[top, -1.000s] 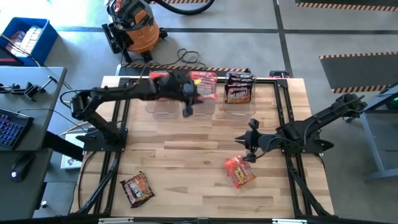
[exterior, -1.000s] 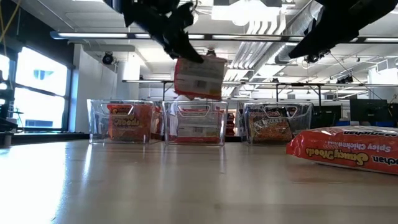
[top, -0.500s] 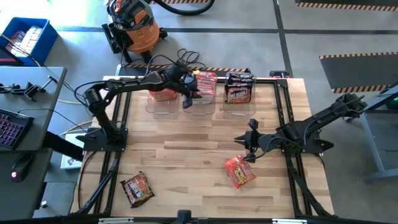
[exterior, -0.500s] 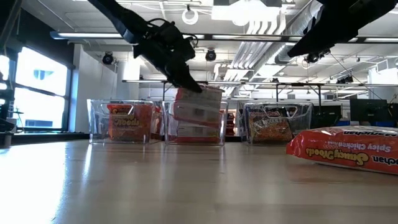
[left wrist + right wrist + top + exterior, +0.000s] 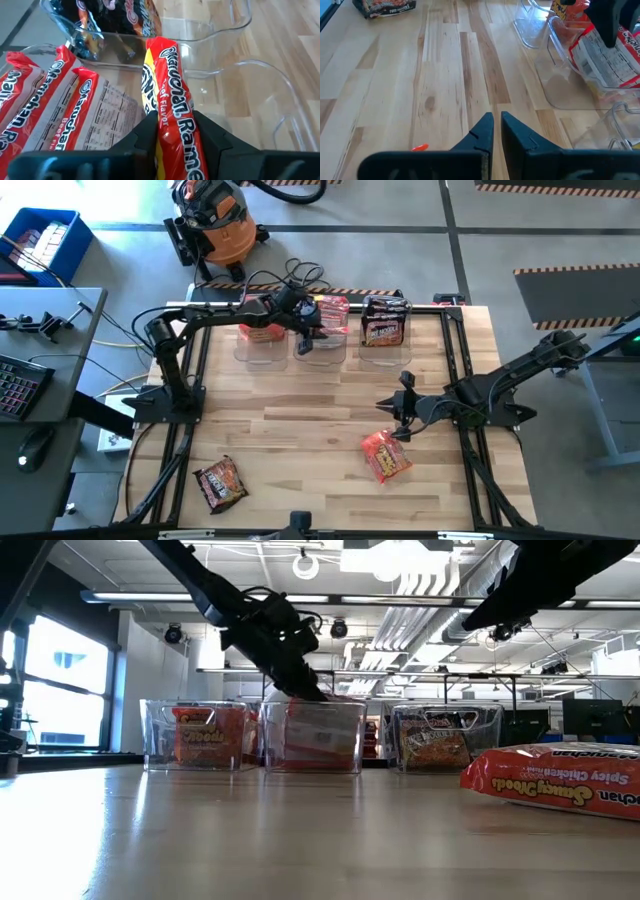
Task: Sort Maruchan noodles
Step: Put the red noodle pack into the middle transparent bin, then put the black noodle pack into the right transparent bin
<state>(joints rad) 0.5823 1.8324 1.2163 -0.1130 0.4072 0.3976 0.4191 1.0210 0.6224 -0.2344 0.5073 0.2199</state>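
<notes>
Three clear bins stand along the table's far edge: the left bin [image 5: 260, 338] with orange-red packets, the middle bin [image 5: 327, 340] with red-and-white packets [image 5: 60, 115], the right bin [image 5: 385, 330] with dark packets [image 5: 115, 20]. My left gripper [image 5: 308, 328] reaches down into the middle bin [image 5: 315, 735], shut on a red-and-white Maruchan packet [image 5: 167, 100]. An orange-red packet [image 5: 385, 455] and a dark packet [image 5: 220, 483] lie flat on the table. My right gripper [image 5: 390, 404] hangs shut and empty above the table's middle right. My left gripper pinches the red-and-white packet by its two flat faces [image 5: 170, 125] between its two fingers [image 5: 145, 130]. The fingers slant down into the bin from the table's near left. The packet stands on edge beside the other packets, its far end down inside the bin.
The orange-red packet [image 5: 555, 780] lies close below and in front of my right gripper [image 5: 496, 125]. Bare wood lies between the bins and the two loose packets. An orange shop vacuum [image 5: 215, 220] and cables sit on the floor beyond the far edge.
My left gripper has gone down and toward the table's far edge, carrying the red-and-white packet from above the middle bin down into it. The packet now sits inside the bin's walls, still between the fingers.
</notes>
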